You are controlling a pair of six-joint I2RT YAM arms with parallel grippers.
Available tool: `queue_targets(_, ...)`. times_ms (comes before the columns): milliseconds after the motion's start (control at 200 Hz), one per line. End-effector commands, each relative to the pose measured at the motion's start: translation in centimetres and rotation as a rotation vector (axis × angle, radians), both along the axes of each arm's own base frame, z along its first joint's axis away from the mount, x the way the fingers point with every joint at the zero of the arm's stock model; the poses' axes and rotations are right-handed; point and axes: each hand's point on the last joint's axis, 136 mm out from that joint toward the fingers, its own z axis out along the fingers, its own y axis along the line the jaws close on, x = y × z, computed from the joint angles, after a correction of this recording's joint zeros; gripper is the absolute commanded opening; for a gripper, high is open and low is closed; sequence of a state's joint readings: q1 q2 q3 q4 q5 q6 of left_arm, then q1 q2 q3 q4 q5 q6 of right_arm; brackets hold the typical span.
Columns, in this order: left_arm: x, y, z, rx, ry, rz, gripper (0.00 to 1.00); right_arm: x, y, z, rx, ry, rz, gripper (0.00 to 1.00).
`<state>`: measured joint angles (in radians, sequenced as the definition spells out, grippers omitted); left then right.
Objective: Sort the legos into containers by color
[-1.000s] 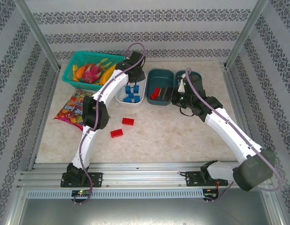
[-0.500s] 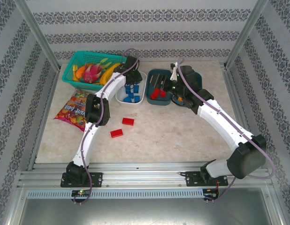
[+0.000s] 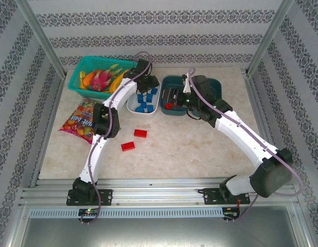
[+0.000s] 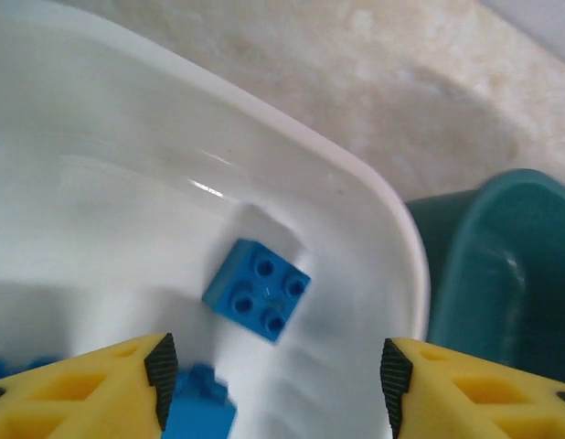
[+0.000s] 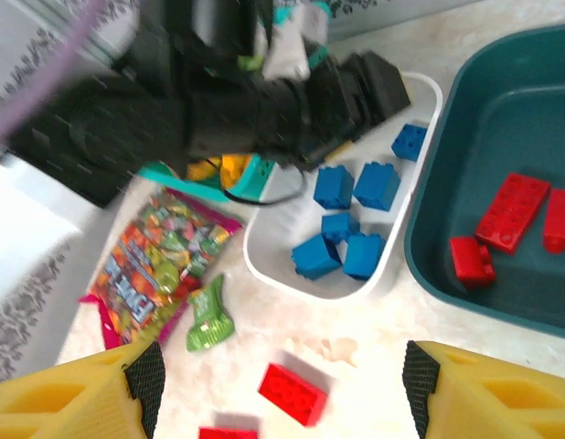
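My left hand [image 4: 275, 384] hangs wide and empty over the white tub [image 4: 127, 183], blue legos [image 4: 257, 289] inside; my right hand [image 5: 278, 393], also wide, hovers near the teal tub [image 5: 447, 183] holding red legos [image 5: 511, 210]; two loose red bricks [image 3: 140, 133] lie on the tabletop [image 3: 200, 149].

No lettering is legible; the print on the snack bag [image 3: 81, 121] is blurred.

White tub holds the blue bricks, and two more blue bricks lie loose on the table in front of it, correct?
No: the white tub does hold the blue bricks, but the two loose bricks on the table in front of it are red, as the top external view shows.
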<state>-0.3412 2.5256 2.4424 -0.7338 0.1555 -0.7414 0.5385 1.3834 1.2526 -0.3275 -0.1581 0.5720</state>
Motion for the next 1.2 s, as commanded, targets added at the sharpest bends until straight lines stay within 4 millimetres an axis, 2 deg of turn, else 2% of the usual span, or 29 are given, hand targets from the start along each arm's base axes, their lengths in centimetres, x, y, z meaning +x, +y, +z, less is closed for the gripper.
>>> queue_targets(0, -4.1, 2.1, 11.4, -0.018, -0.093, 0.04, 0.65, -2.4, 0.1, -1.7, -0.179, -0.028, 0.082, 0.72)
queue_targets(100, -8.9, 4.0, 13.1, -0.058, -0.077, 0.067, 0.66, -4.1, 1.6, -4.1, -0.315, -0.044, 0.202, 0.72)
queue_targets(110, -9.4, 4.1, 12.9, -0.061, -0.073, 0.067, 0.66, -4.3, 1.8, -4.5, -0.335, -0.048, 0.222, 0.72)
queue_targets(115, -9.7, 4.3, 11.6, -0.053, -0.044, 0.071, 0.66, -4.3, 1.8, -4.5, -0.335, -0.048, 0.222, 0.72)
queue_targets(120, -10.0, 4.4, 11.8, -0.058, -0.047, 0.072, 0.66, -4.4, 1.9, -4.6, -0.34, -0.048, 0.228, 0.72)
queue_targets(125, -10.3, 4.5, 13.3, -0.071, -0.076, 0.072, 0.66, -4.5, 2.0, -4.7, -0.346, -0.049, 0.234, 0.72)
queue_targets(130, -10.6, 4.6, 11.7, -0.061, -0.044, 0.074, 0.66, -4.5, 2.0, -4.8, -0.354, -0.05, 0.242, 0.72)
queue_targets(245, -17.4, 6.5, 12.0, -0.111, -0.043, 0.078, 0.69, -6.0, 4.2, -7.6, -0.473, -0.059, 0.418, 0.73)
queue_targets(445, -29.3, 10.5, 9.6, -0.148, -0.012, 0.142, 0.74, -6.1, 7.7, -12.5, -0.608, 0.018, 0.656, 0.73)
queue_targets(545, -34.0, 12.8, 8.2, -0.12, 0.008, 0.184, 0.74, -5.7, 9.2, -15.1, -0.691, 0.056, 0.742, 0.73)
queue_targets(609, -36.4, 14.1, 8.3, -0.108, -0.004, 0.203, 0.74, -5.4, 10.1, -16.7, -0.741, 0.071, 0.782, 0.73)
queue_targets(719, -39.0, 15.1, 8.8, -0.12, -0.033, 0.214, 0.75, -4.6, 10.9, -19.3, -0.819, 0.1, 0.803, 0.73)
queue_targets(874, -41.0, 15.5, 9.6, -0.143, -0.056, 0.194, 0.77, -4.2, 11.8, -22.0, -0.854, 0.133, 0.826, 0.73)
queue_targets(1064, -41.9, 15.6, 10.0, -0.136, -0.053, 0.175, 0.77, -3.5, 12.6, -24.0, -0.875, 0.158, 0.816, 0.73)
queue_targets(1194, -41.9, 15.5, 10.4, -0.134, -0.059, 0.161, 0.77, -2.9, 13.0, -25.0, -0.893, 0.176, 0.806, 0.67)
